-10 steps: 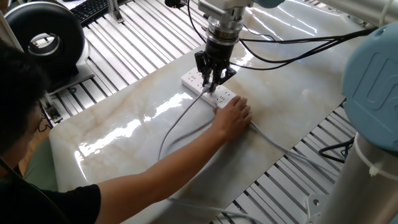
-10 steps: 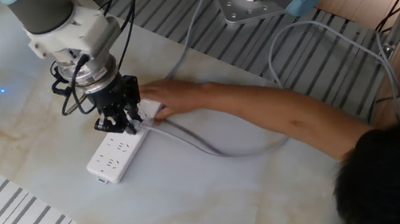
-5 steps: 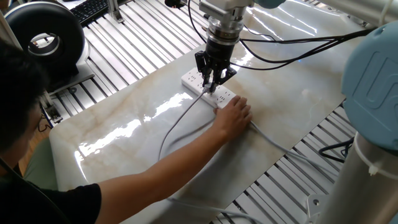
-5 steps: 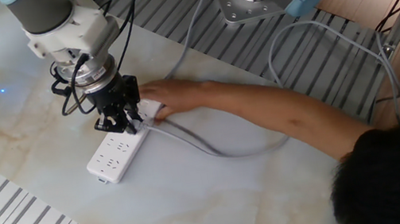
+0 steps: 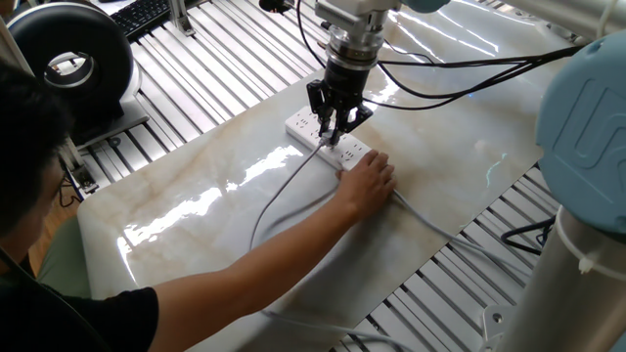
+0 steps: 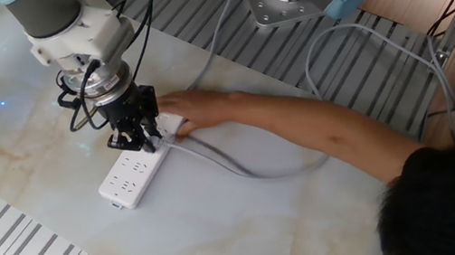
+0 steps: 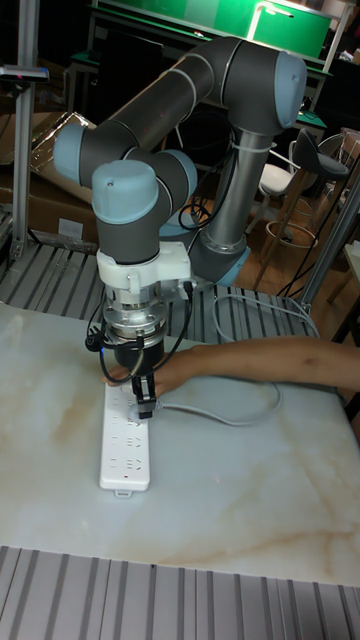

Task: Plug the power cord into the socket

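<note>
Claw (image 5: 334, 130): upper centre of frame, pointing straight down over the socket (image 5: 311, 128), fingers closed on the plug of the power cord (image 5: 277, 196); vertical hold suits pressing prongs into the outlet holes.
Socket: flat on the marble surface (image 5: 196, 210), directly under the claw.
Power cord: trails slack toward lower left, leaving the plug free.
Person's hand (image 5: 367, 183): right of the claw, on the strip's end, probably steadying it.
</note>
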`<state>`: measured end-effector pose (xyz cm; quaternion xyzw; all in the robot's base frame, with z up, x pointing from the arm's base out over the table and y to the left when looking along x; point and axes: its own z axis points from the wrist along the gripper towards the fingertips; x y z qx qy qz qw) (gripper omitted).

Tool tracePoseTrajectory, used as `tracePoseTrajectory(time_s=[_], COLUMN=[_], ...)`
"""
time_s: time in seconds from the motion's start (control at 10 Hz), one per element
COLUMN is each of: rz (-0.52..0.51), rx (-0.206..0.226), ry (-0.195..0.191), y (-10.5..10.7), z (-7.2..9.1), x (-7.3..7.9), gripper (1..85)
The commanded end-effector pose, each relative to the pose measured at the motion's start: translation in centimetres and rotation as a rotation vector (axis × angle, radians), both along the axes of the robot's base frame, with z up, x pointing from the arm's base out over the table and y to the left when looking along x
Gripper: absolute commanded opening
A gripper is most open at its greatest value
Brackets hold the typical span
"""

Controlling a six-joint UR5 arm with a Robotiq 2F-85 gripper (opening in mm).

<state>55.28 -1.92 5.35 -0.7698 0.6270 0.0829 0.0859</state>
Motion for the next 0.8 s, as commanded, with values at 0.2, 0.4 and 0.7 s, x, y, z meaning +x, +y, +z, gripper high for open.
tracePoseTrajectory(time_s=[0.2, 0.4, 0.7], rz=[0.003, 0.005, -0.023], rx=[0.011, 0.014, 0.006], ry=[-0.014, -0.018, 0.0], y=[-0.2, -0.53, -0.43], z=[-0.01, -0.02, 0.16], x=[0.66, 0.85, 0.48], gripper=[1.0, 1.0, 1.0])
